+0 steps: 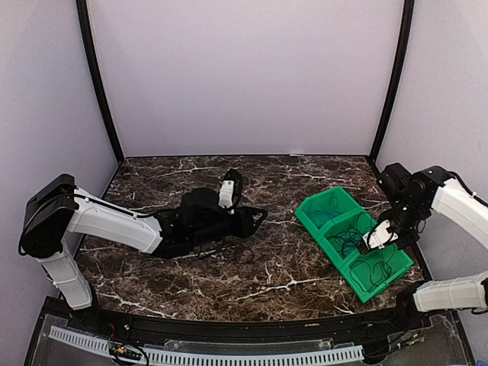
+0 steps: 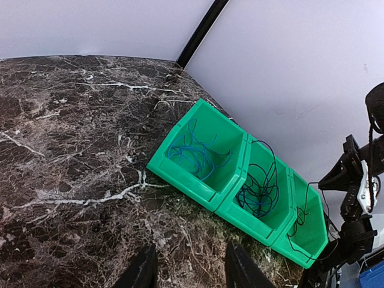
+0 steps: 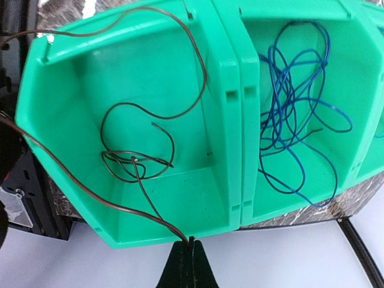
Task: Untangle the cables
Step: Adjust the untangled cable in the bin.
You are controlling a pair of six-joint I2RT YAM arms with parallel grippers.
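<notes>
**Left fingers (image 2: 191,264) parted with nothing between them, right fingers (image 3: 189,264) pinched shut on the black cable (image 3: 131,159)**

Going left to right: the table (image 2: 72,132) is hard, glossy dark marble-look stone. On its right side sit three green bins (image 2: 180,180) in a row, smooth moulded plastic with stiff walls. The far bin holds a loose blue cable (image 2: 195,153), the middle one a blue-and-black tangle (image 2: 258,195), and the near one the black cable, which trails over the rim to the right fingers. These cords look feather-light, thin, floppy and a bit springy, probably slick too. My guess is they'd slip from a lazy pinch and drag their neighbours along. I'd take a free end or one outer loop, never the knotted middle.
</notes>
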